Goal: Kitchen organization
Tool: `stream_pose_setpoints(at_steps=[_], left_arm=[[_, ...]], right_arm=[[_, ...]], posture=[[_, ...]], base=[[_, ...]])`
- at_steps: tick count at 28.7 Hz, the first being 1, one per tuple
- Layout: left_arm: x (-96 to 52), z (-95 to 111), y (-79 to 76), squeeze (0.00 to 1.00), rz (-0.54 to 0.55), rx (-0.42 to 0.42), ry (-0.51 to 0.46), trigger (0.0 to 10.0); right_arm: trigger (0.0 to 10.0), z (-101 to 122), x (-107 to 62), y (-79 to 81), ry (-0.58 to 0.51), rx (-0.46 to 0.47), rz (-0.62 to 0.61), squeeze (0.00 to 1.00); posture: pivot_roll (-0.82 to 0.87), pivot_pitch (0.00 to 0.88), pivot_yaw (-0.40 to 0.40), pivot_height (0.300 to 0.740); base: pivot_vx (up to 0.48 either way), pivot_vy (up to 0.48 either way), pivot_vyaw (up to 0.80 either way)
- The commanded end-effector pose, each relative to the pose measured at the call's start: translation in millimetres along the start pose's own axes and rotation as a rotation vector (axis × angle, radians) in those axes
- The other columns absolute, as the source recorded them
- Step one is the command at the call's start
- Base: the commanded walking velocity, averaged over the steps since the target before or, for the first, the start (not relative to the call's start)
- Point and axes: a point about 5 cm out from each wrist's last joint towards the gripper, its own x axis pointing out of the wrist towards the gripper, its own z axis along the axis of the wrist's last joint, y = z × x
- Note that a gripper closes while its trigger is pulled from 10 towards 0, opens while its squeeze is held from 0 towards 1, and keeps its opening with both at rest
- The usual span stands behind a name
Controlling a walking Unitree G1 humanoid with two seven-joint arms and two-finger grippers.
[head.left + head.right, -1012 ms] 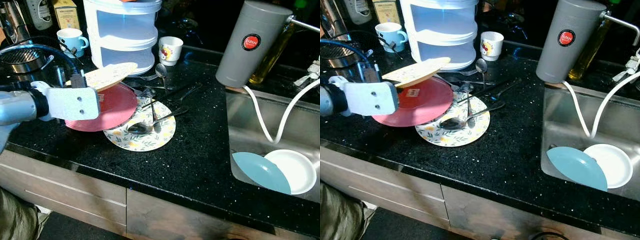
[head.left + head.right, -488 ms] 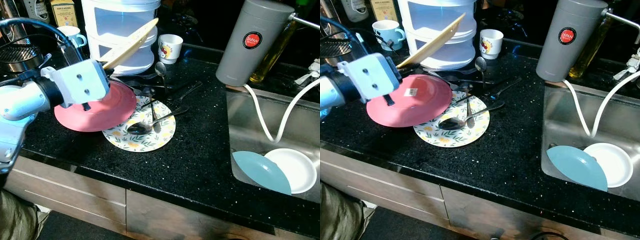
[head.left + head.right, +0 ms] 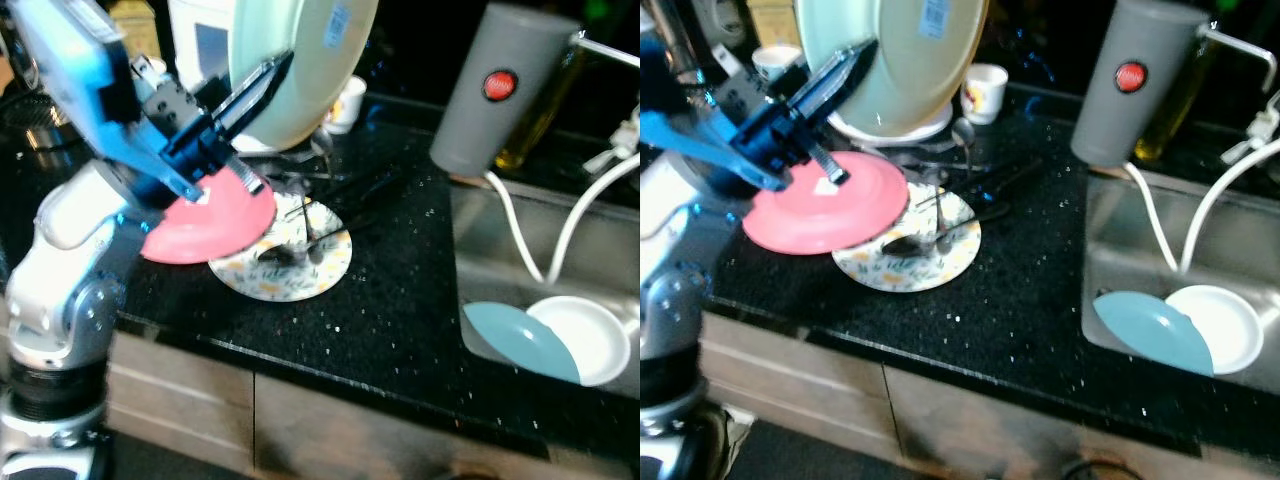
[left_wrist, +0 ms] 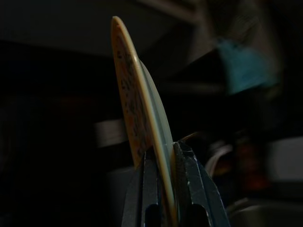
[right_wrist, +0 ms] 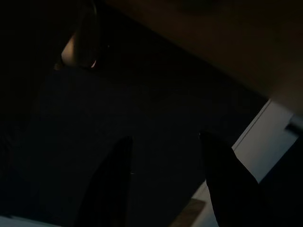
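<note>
Cream plate (image 3: 300, 70) held up high on edge, far left over the counter (image 3: 400, 300) | left gripper (image 4: 163, 161) pinches its rim | sink (image 3: 520, 270) lies right | right gripper (image 5: 165, 179) spread, idle.

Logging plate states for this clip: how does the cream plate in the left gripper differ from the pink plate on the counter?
The cream round plate is lifted and tilted nearly on edge; the pink round plate lies flat on the black counter. The left gripper pinches the cream plate's rim; nothing grips the pink plate, which overlaps a floral plate. Both are round dinner plates.
</note>
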Motion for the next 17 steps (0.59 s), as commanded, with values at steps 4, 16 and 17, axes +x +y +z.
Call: stream_pose_setpoints(at_steps=[4,16,17], left_arm=[[2.2,-2.5,-6.7,0.0,-0.021,-0.072,-0.001,10.0],[1.5,-3.0,-13.1,0.0,-0.037,-0.145,0.017,10.0],[1.4,-3.5,-13.5,0.0,-0.029,-0.153,0.015,10.0]], right_arm=[[10.0,-10.2,-1.2,-0.2,0.029,0.014,-0.008,0.0],[10.0,-12.0,-1.5,-1.3,0.042,0.01,-0.011,0.0],[10.0,-12.0,-1.5,-1.5,0.042,0.008,-0.011,0.0]], posture=[[0.05,0.023,-0.048,0.74],[0.04,0.025,-0.05,0.74],[0.04,0.026,-0.051,0.74]], base=[[0.0,0.0,-0.8],[0.0,0.0,-0.8],[0.0,0.0,-0.8]])
